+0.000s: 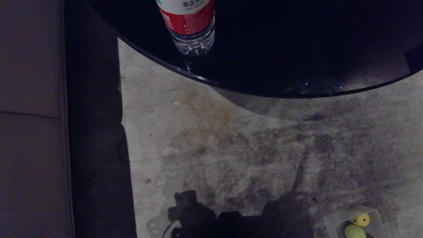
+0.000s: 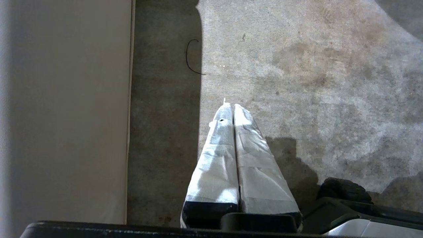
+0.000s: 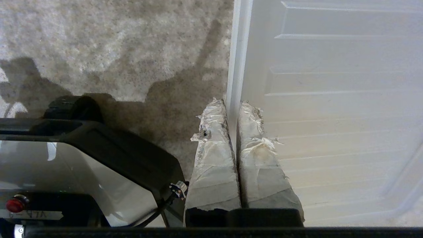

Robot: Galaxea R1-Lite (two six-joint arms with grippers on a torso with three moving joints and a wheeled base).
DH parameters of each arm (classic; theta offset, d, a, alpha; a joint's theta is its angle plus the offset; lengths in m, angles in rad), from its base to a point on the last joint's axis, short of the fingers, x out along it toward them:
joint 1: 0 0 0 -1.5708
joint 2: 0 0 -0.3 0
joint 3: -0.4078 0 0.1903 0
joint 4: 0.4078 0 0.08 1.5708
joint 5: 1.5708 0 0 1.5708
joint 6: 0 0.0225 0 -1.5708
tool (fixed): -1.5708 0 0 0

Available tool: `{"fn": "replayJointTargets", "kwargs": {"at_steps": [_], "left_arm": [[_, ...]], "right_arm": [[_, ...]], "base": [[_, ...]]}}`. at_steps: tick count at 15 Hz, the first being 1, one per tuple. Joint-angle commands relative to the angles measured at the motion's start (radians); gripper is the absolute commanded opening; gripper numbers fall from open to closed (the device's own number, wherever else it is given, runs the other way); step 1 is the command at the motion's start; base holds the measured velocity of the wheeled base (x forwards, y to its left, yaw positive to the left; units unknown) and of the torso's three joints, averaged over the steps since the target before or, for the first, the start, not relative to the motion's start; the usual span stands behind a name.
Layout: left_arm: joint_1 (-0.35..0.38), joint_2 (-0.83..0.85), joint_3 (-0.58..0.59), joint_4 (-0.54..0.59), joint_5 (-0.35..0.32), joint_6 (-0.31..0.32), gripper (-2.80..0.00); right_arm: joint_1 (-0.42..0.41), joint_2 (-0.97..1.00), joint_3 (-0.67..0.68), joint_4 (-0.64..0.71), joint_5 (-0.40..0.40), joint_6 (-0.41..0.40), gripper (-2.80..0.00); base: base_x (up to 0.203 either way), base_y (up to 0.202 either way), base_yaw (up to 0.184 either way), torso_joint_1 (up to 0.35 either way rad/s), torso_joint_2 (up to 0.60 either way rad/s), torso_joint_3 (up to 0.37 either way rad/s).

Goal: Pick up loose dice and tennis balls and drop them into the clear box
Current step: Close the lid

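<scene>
The head view looks down on a stained pale carpet [image 1: 205, 138], with the curved edge of a dark glass bench [image 1: 297, 49] across the top and a water bottle [image 1: 190, 26] with a red label standing on it. A beige sofa [image 1: 31, 115] fills the robot's left side. At the bottom right corner sits the clear box [image 1: 333, 219], only partly in view, with a yellow die [image 1: 361, 219] and a tennis ball [image 1: 354, 231] lying inside it, touching each other. Neither arm shows in this view; only their shadows fall on the carpet. The left tool [image 2: 230, 105] hangs over the carpet near the sofa's edge, its taped fingers [image 2: 218, 155] pressed together with nothing between them. The right tool [image 3: 233, 102] is also closed and empty, its taped fingers [image 3: 214, 158] meeting just over the border where the carpet meets a ribbed translucent lid panel [image 3: 330, 99] lying flat. Part of the robot's dark base [image 3: 99, 155] shows beside the right tool.
</scene>
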Motion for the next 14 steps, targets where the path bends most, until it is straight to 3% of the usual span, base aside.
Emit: {"fn": "replayJointTargets", "kwargs": {"at_steps": [1, 9, 14], "left_arm": [[0.000, 0.000, 0.000, -0.001, 0.001, -0.001, -2.80], [0.000, 0.000, 0.000, -0.001, 0.001, -0.001, -2.80], [0.000, 0.001, 0.000, -0.001, 0.001, -0.001, -2.80]], "right_arm": [[-0.001, -0.035, 0.021, -0.005, -0.002, 0.000, -2.80], [0.018, -0.062, 0.103, -0.096, -0.007, 0.014, -2.80], [0.056, -0.266, 0.096, 0.001, -0.030, 0.013, -2.80]], "base": [[0.000, 0.000, 0.000, 0.000, 0.00, 0.000], [0.000, 0.000, 0.000, 0.000, 0.00, 0.000], [0.000, 0.000, 0.000, 0.000, 0.00, 0.000]]}}
